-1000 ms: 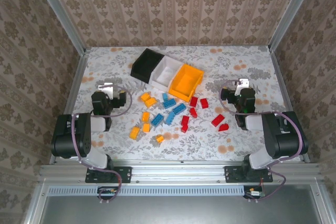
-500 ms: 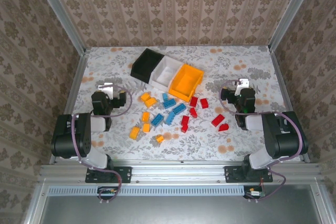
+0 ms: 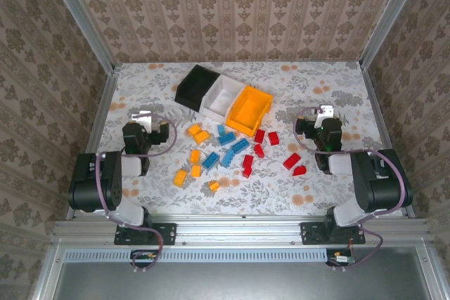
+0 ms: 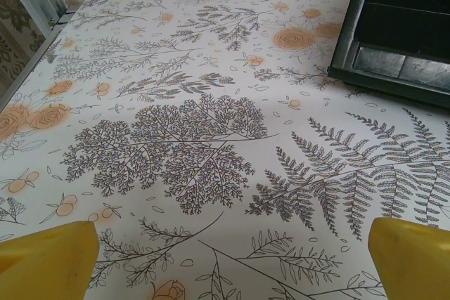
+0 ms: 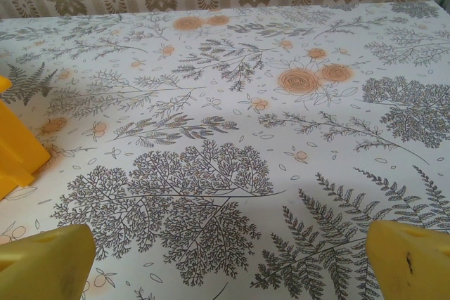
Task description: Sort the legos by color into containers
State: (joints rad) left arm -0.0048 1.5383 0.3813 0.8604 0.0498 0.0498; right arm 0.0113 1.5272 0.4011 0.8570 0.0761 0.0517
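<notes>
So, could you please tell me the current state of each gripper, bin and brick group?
Left gripper: open, holding nothing.
Right gripper: open, holding nothing.
Black bin: no bricks visible inside.
White bin: empty.
Orange-yellow bin: empty.
Orange-yellow bricks: loose, outside the bins.
Blue bricks: loose, outside the bins.
Red bricks: loose, outside the bins.

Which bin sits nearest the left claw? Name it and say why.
The black bin, at the left end of the joined row. The white bin and orange-yellow bin lie further right, away from the left claw.
</notes>
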